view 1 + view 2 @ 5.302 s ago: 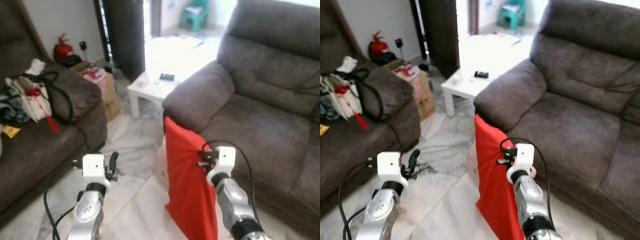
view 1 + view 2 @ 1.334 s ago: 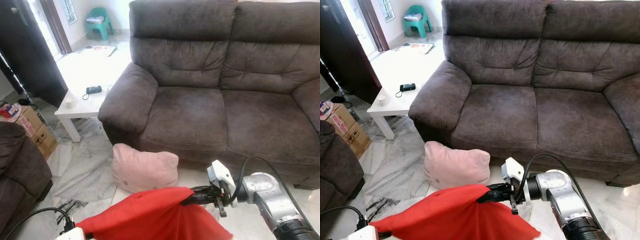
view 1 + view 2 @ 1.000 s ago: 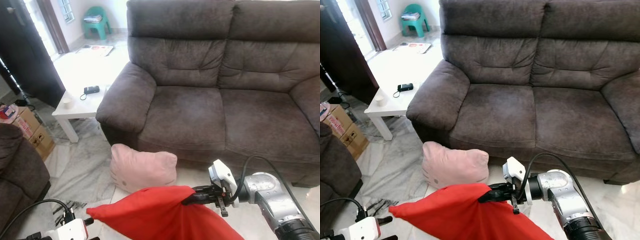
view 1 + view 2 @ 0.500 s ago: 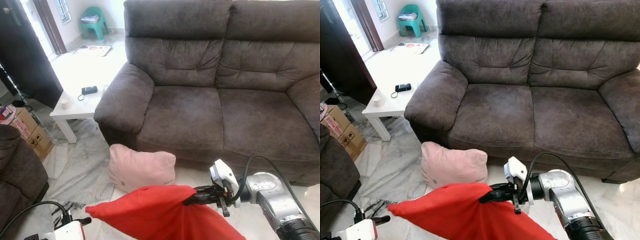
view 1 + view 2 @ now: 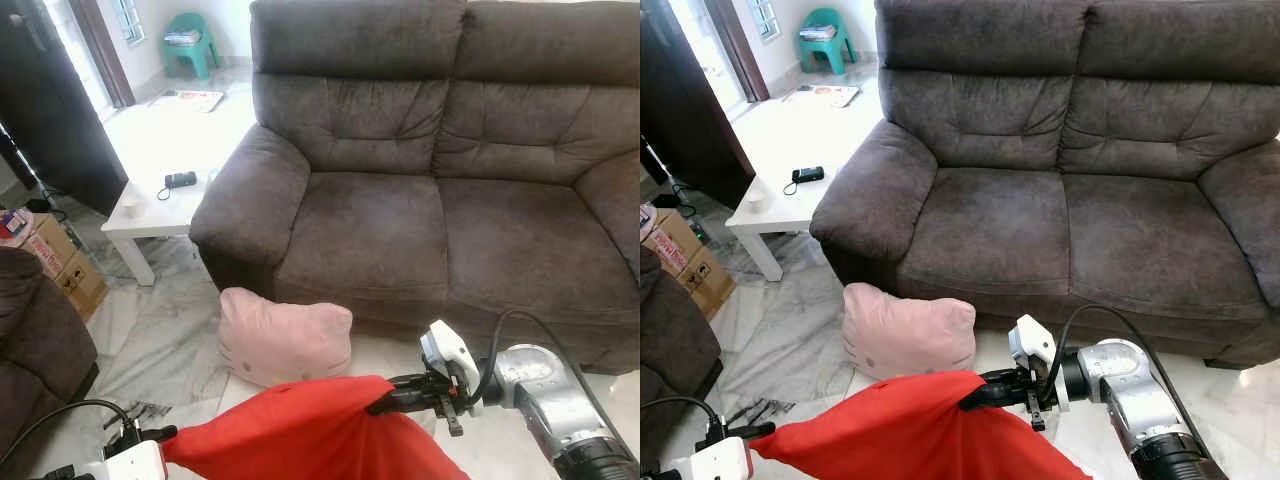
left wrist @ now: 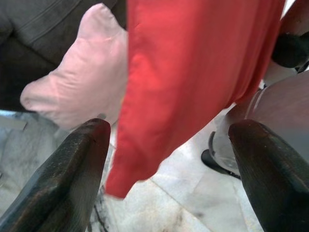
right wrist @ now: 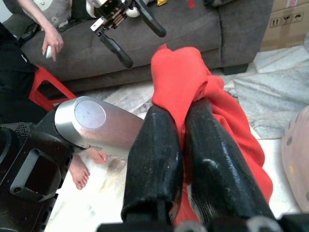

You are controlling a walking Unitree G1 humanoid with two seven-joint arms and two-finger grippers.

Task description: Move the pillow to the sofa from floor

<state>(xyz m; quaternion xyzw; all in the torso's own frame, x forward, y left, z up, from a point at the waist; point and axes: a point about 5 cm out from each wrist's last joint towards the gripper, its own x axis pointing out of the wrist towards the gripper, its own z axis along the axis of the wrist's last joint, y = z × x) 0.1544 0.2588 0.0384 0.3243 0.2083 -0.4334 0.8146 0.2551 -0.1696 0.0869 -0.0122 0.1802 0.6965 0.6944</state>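
Cloth, red (image 5: 300, 435): pinched at one corner between the closed fingers of the right gripper (image 5: 975, 392), hanging limp above the floor (image 5: 170, 330) before the front edge of the sofa (image 5: 420, 210). Left gripper (image 6: 169, 159), fingers spread apart, holds nothing; it sits low beside the cloth's far corner. The fabric sags and folds, so it is probably light and soft; a second hold at that loose corner would likely steady it. Pink cushion (image 5: 908, 332) lies against the sofa's base, near its left armrest.
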